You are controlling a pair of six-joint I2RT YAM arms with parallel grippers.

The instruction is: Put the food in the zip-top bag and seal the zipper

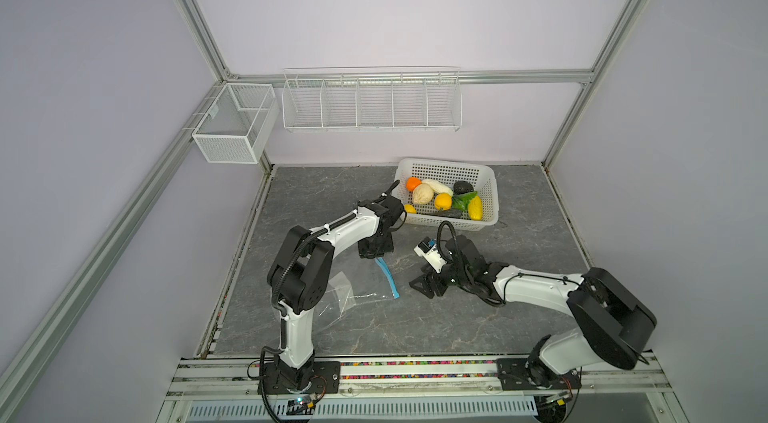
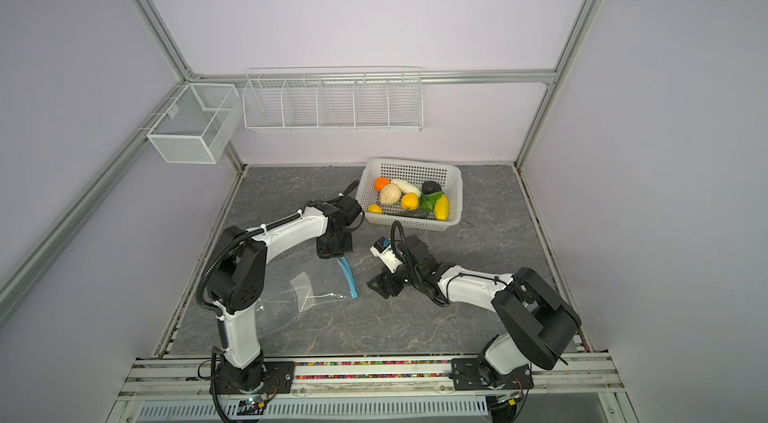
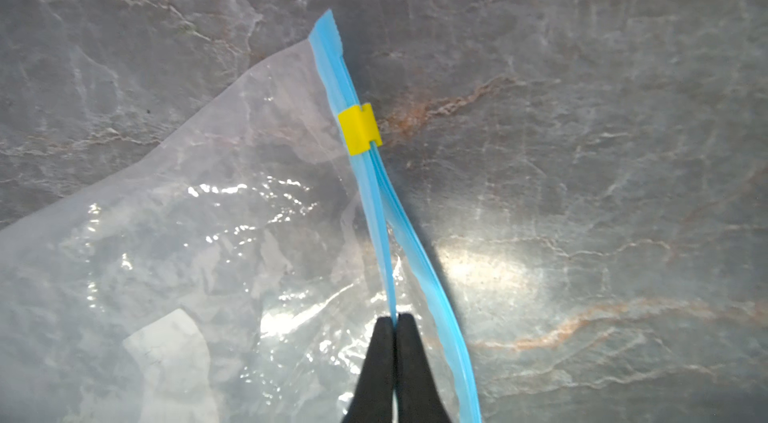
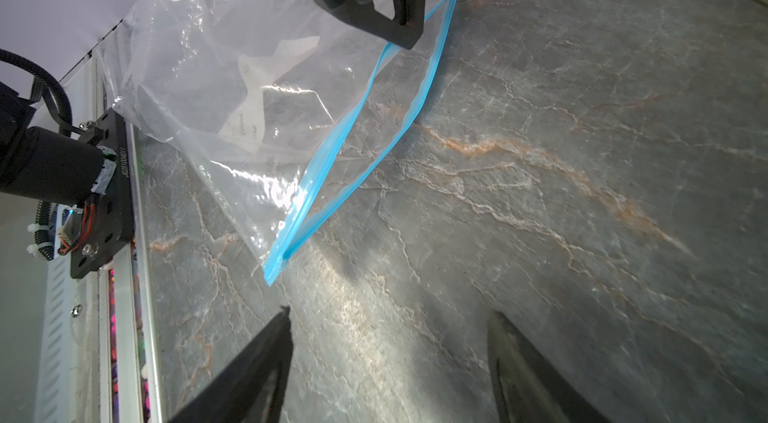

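Observation:
The clear zip-top bag (image 1: 353, 296) (image 2: 307, 296) lies crinkled on the grey stone-patterned table, its mouth facing right. Its light-blue zipper (image 3: 332, 80) (image 4: 332, 150) is parted into two lips, with a yellow slider (image 3: 359, 130) near the far end. My left gripper (image 3: 395, 319) (image 1: 376, 256) is shut on the upper lip and holds it a little off the table. My right gripper (image 4: 390, 313) (image 1: 424, 286) stands open just right of the bag mouth, with nothing in it. The food (image 1: 442, 200) (image 2: 409, 200) lies in the white perforated basket (image 1: 446, 163).
A white wire rack (image 1: 372, 103) hangs on the back wall and a mesh box (image 1: 232, 125) on the left wall. The arm bases stand on the rail (image 1: 415, 371) at the table's front edge. Aluminium frame posts run along both sides.

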